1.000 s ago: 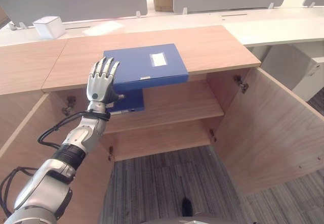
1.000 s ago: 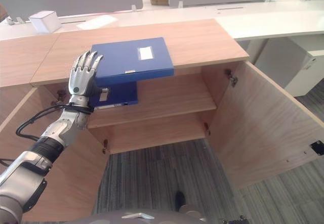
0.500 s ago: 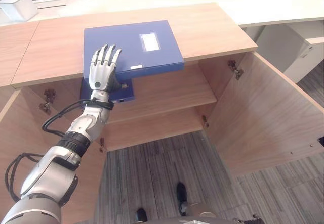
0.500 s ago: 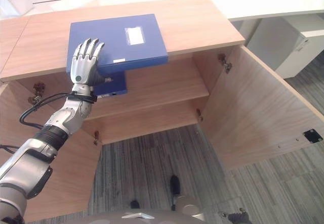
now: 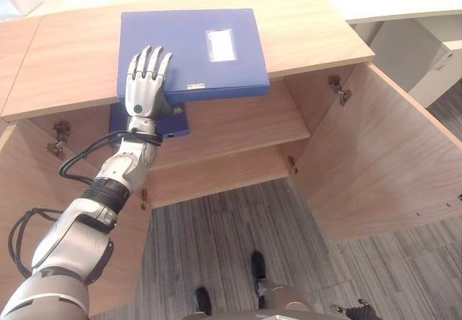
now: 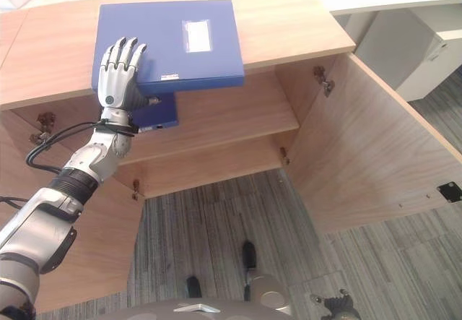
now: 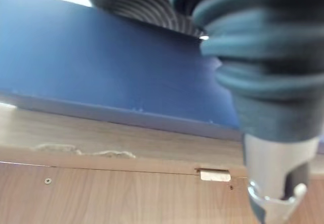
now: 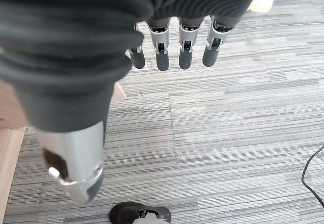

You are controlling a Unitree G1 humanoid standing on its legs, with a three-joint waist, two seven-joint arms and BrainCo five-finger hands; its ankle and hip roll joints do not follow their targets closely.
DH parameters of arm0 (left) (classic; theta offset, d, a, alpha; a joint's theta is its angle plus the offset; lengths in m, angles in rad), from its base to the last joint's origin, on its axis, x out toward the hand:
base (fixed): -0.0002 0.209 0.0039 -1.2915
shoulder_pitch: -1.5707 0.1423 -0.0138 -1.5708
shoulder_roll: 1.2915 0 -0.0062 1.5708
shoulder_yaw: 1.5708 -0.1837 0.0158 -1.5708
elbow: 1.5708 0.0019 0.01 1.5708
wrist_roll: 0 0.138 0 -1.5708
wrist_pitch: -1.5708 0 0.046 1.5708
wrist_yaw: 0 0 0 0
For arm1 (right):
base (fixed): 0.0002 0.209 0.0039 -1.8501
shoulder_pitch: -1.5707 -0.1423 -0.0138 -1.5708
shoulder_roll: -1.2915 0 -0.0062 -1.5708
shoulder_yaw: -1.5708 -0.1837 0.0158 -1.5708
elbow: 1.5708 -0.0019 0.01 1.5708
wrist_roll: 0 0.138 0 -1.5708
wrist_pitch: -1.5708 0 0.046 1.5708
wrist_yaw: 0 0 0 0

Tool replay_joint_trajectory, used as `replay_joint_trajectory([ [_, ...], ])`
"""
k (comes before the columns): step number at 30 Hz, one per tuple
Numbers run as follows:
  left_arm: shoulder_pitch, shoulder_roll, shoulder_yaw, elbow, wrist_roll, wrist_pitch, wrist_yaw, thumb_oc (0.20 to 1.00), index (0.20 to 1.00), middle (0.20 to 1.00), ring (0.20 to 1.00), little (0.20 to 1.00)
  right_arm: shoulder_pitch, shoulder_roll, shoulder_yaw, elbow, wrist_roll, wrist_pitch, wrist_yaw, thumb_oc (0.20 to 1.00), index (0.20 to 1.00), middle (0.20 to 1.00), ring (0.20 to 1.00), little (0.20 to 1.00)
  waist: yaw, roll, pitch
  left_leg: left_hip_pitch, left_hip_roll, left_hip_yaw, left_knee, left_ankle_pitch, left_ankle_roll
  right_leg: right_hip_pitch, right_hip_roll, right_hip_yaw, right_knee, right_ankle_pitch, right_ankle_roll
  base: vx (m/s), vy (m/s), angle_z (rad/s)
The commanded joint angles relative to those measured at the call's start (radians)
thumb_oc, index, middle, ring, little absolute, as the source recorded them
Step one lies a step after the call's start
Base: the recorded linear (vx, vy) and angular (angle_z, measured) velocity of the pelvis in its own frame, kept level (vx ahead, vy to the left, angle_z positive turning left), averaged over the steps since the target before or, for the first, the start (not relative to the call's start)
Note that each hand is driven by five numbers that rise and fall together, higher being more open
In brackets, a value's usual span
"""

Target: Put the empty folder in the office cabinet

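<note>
Left eye view shows the left hand [image 5: 145,89] raised at 10 o'clock, fingers straight and spread flat on the blue folder [image 5: 191,53]; folder lies on the cabinet top [image 5: 317,24], near edge overhanging the open cabinet; shelf [image 5: 238,128] beneath is bare toward 3 o'clock; right hand [image 8: 167,42] hangs over carpet [image 8: 243,133], fingers loosely extended.

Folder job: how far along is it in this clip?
Done: the cabinet door is open. In hand: the left hand lies with straight fingers on the blue folder, which lies on the cabinet top, overhanging its edge. Left: gripping it and placing it on a shelf.
</note>
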Motion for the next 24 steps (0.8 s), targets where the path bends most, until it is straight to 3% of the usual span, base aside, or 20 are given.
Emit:
replay_joint_trajectory([
  [1, -0.093, 0.05, -0.038, 0.062, -0.008, -0.014, -0.001, 1.0, 1.0, 1.0, 1.0, 1.0, -0.029, -0.016, 0.043, 0.013, 0.036, -0.011, -0.019, 1.0, 1.0, 1.0, 1.0, 1.0, -0.019, -0.038, -0.031, -0.1, 0.026, -0.036, -0.01, -0.028, -0.028, 0.022, -0.057, -0.011, -0.004, -0.116, 0.112, 0.0, 0.0, 0.0],
  [23, -0.064, 0.077, -0.022, -0.003, 0.008, -0.027, -0.028, 1.0, 1.0, 1.0, 1.0, 1.0, -0.054, -0.016, 0.035, 0.053, 0.026, 0.005, -0.018, 1.0, 1.0, 1.0, 1.0, 1.0, -0.006, -0.032, -0.025, -0.067, 0.023, -0.03, -0.01, -0.041, -0.025, 0.055, -0.061, -0.016, -0.004, -0.129, 0.115, 0.0, 0.0, 0.0],
  [24, -0.059, 0.078, -0.017, -0.007, 0.008, -0.027, -0.031, 0.457, 0.457, 0.457, 0.457, 0.457, -0.054, -0.016, 0.034, 0.052, 0.026, 0.006, -0.018, 1.0, 1.0, 1.0, 1.0, 1.0, -0.005, -0.032, -0.025, -0.067, 0.023, -0.03, -0.01, -0.041, -0.025, 0.055, -0.061, -0.015, -0.004, -0.129, 0.115, 0.0, 0.0, 0.0],
])
